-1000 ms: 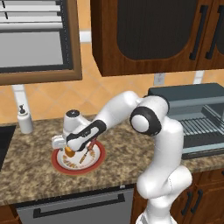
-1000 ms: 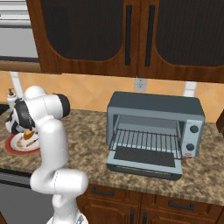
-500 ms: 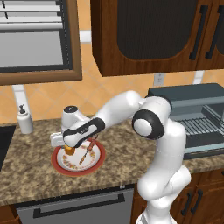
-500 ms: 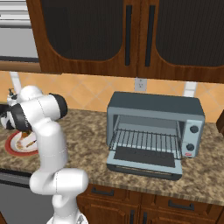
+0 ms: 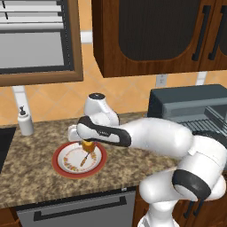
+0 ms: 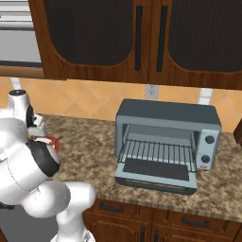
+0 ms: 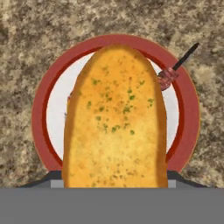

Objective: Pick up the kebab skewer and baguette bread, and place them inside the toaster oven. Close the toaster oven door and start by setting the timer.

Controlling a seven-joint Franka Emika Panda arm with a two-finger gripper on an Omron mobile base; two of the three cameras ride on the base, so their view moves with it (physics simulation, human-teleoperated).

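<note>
My gripper point(image 5: 87, 142) is shut on the baguette bread point(image 5: 89, 146), a golden loaf held just above the red-rimmed plate point(image 5: 61, 165). In the hand view the baguette bread point(image 7: 116, 122) covers most of the plate point(image 7: 188, 109). The kebab skewer point(image 5: 84, 158) lies on the plate, and in the hand view its dark tip and one reddish chunk point(image 7: 168, 76) stick out from behind the loaf. To the right on the counter stands the toaster oven point(image 6: 168, 124), its door point(image 6: 158, 176) dropped open and the wire rack point(image 6: 158, 153) showing.
A white soap dispenser point(image 5: 25, 123) stands at the back left of the granite counter point(image 5: 40, 181). Dark wall cabinets point(image 5: 150, 35) hang above. A dark sink edge point(image 5: 2, 148) lies at the far left. My own arm point(image 5: 155, 137) spans the counter between plate and oven.
The jaws have closed on the baguette bread and raised it slightly off the plate. The arm's elbow has swung lower and nearer the base; the skewer stays on the plate.
</note>
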